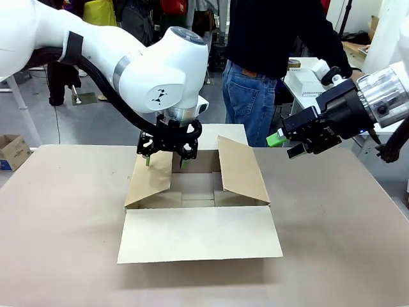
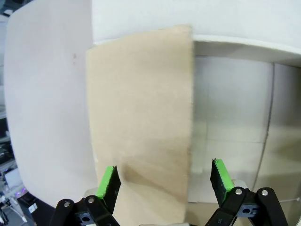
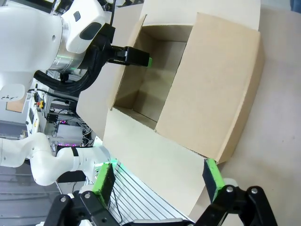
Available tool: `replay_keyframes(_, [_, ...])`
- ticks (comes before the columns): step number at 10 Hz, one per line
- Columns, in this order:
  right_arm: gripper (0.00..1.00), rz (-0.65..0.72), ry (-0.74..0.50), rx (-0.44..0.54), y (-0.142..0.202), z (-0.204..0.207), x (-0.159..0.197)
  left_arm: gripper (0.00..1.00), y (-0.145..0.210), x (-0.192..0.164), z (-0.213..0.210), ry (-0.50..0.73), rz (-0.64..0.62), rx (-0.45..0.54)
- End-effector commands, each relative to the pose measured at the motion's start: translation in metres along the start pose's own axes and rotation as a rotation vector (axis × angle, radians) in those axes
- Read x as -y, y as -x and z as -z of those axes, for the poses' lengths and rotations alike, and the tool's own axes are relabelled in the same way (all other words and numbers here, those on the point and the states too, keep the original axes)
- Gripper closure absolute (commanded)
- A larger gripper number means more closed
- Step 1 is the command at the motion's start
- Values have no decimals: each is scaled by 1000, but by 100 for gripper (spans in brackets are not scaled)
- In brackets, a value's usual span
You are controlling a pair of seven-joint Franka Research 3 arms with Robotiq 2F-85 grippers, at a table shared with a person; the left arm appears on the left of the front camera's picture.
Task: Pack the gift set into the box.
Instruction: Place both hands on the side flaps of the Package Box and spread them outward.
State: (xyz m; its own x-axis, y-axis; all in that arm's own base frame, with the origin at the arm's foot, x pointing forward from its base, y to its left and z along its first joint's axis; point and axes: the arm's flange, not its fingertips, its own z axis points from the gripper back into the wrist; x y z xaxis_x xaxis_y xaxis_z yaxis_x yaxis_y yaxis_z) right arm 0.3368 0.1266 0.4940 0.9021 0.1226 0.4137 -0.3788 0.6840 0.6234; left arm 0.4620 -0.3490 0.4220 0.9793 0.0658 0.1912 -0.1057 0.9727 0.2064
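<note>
The large brown corrugated cardboard box [image 1: 198, 233] lies open mid-table. Its side flaps [image 1: 150, 182] lean inward at 9 and 3 o'clock and could snag the load. The pale grey tray [image 1: 305, 83] at 1 o'clock, off-table, is probably the gift set. The black left gripper [image 1: 165, 161], spread, straddles the 9 o'clock one; the right gripper [image 1: 285, 146] hovers spread, empty, at 2 o'clock.
</note>
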Motion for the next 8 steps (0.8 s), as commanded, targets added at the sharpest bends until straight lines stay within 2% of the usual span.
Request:
replay_keyframes(1, [0, 0, -2, 2, 0, 0, 0, 0, 4, -11, -10, -135, -55, 69])
replay_keyframes(2, [0, 0, -2, 2, 0, 0, 0, 0, 12, -19, -15, -166, 13, 81])
replay_keyframes(4, [0, 0, -2, 2, 0, 0, 0, 0, 21, -33, -21, -206, -41, 126])
replay_keyframes(6, [0, 0, -2, 2, 0, 0, 0, 0, 20, -52, -24, -183, -69, 132])
replay_keyframes(8, [0, 0, -2, 2, 0, 0, 0, 0, 10, -98, -17, -111, -136, 86])
